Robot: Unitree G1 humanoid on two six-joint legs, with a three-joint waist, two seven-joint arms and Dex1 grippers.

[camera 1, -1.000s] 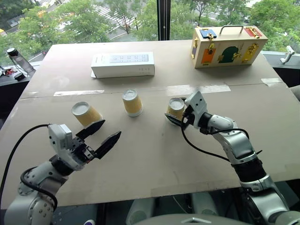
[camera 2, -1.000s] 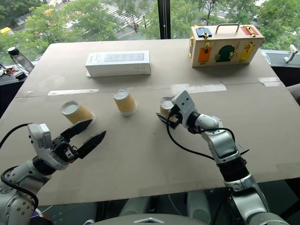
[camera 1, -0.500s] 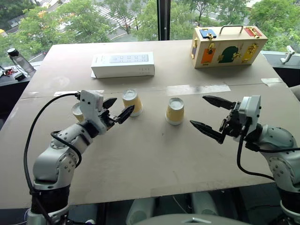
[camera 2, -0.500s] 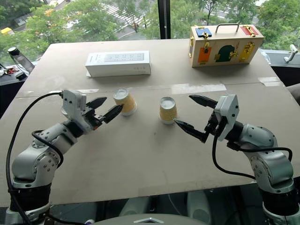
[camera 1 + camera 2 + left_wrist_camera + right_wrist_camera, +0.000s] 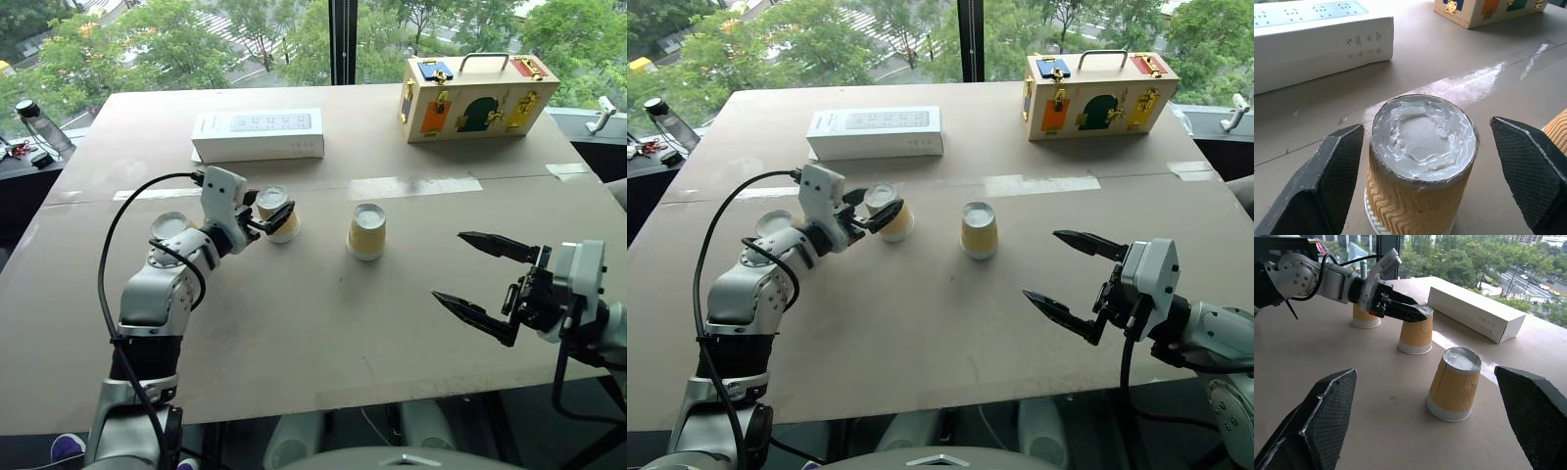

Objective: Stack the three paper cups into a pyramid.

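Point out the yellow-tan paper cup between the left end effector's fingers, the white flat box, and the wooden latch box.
Yellow-tan paper cup (image 5: 1422,132): left wrist view, white upturned base.
White flat box (image 5: 257,134): left eye view, top face.
Wooden latch box (image 5: 477,98): left eye view, front panel.

Looked like a robot test space up in an office-type building — the big surface (image 5: 323,323) was covered in plain cardboard sheets taped along the seam, and it sat right against tall windows (image 5: 245,39) overlooking treetops and a street well below. On it sat a wooden latch-and-lock practice box (image 5: 476,94) and a white flat box (image 5: 258,134) — props, not household stuff. A side counter (image 5: 24,147) held a bottle and some clutter.
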